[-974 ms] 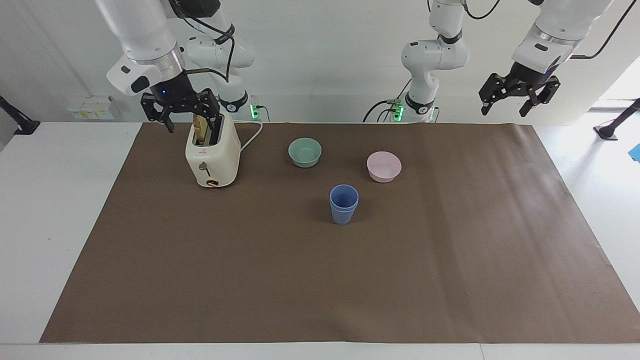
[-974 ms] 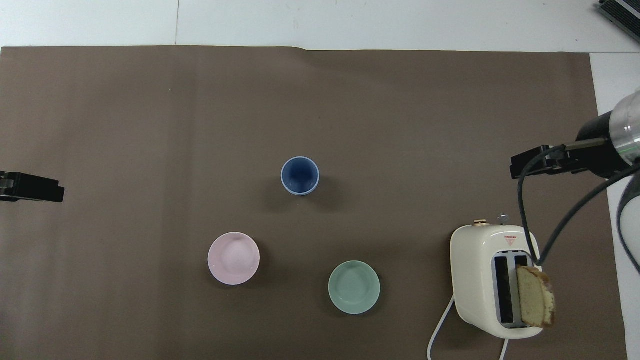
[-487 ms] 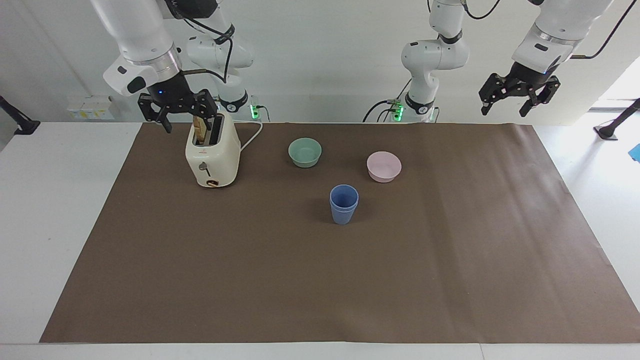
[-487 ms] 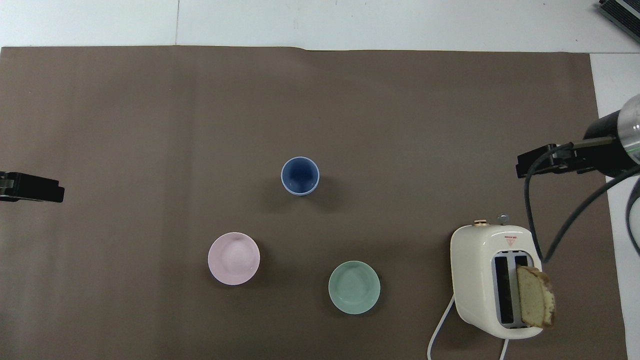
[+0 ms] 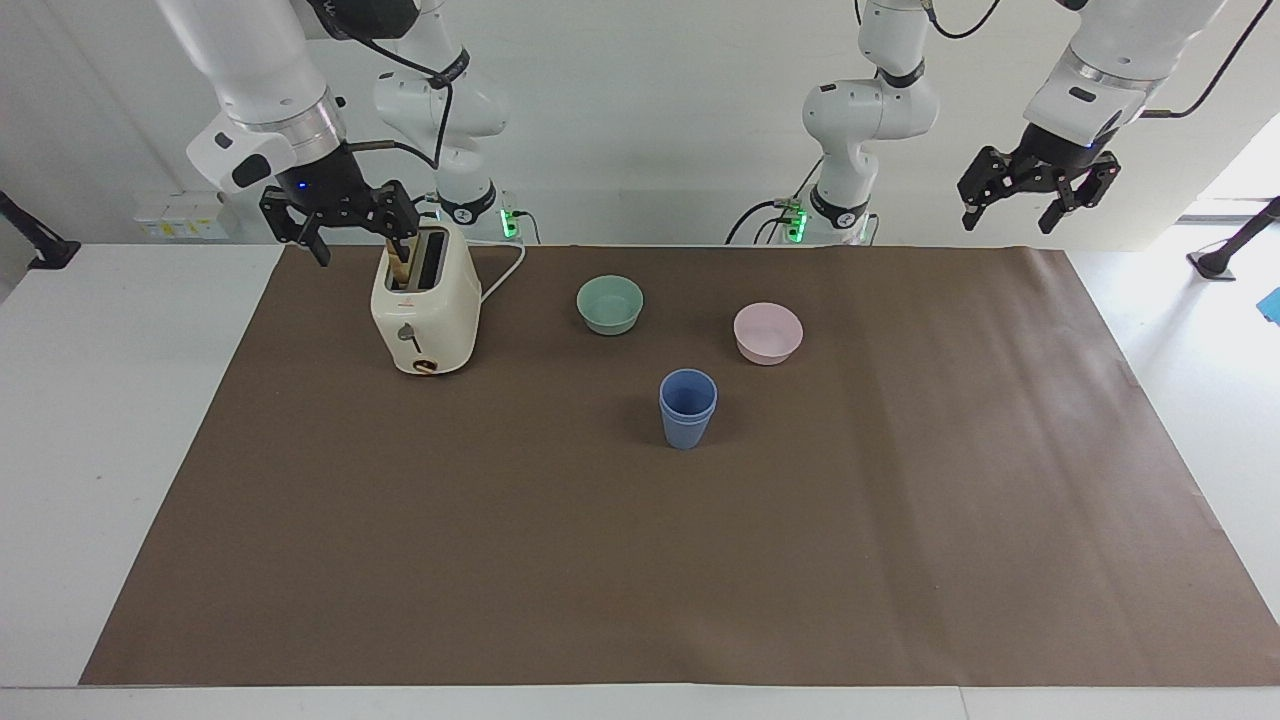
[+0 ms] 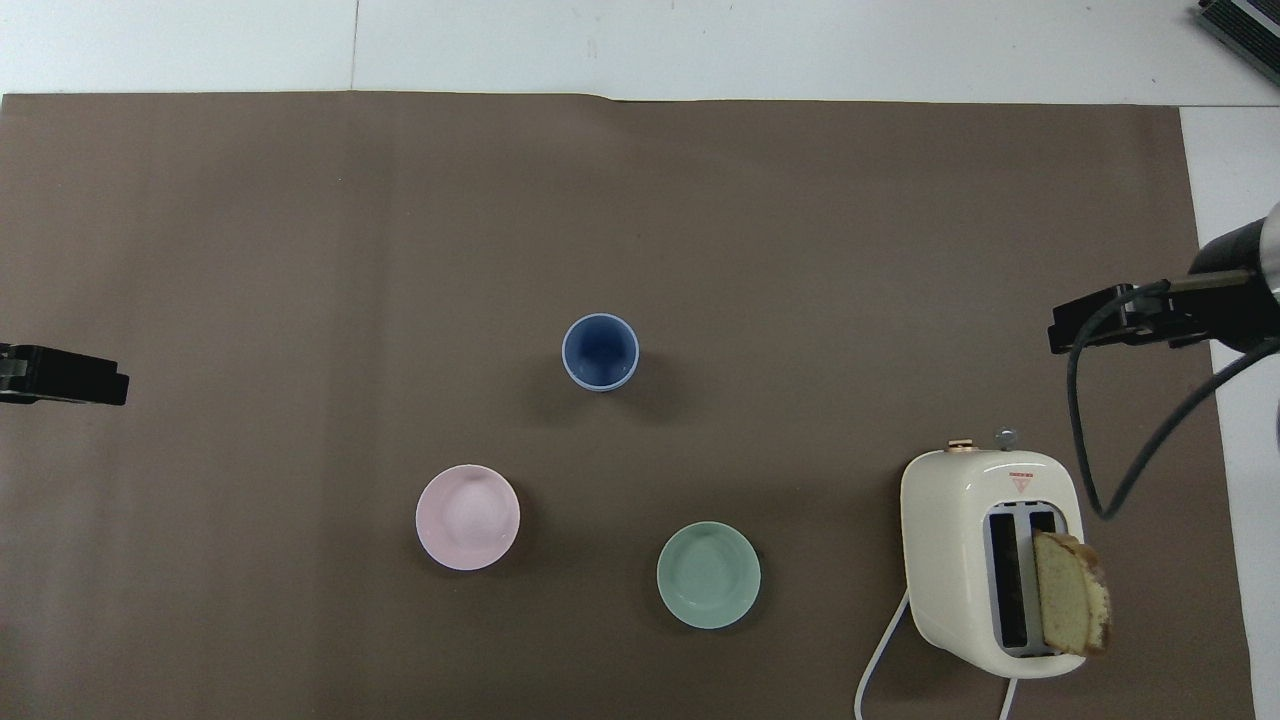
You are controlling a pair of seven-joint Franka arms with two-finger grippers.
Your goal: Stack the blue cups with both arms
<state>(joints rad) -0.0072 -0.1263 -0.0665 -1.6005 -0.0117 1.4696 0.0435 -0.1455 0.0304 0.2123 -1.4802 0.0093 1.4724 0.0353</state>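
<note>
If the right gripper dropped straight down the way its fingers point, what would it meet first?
Probably the brown paper mat at its edge beside the cream toaster; the right gripper hangs open, though depth is unclear and it might clip the toaster.

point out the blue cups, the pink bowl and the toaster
blue cups [image 5: 687, 415], facing view, outer wall of the nested pair
pink bowl [image 5: 767, 343], facing view, outer wall
toaster [image 6: 950, 560], overhead view, bare cream top beside the slots

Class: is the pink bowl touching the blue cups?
Apart. The overhead view shows bare brown mat between the pink bowl and the blue cups.
</note>
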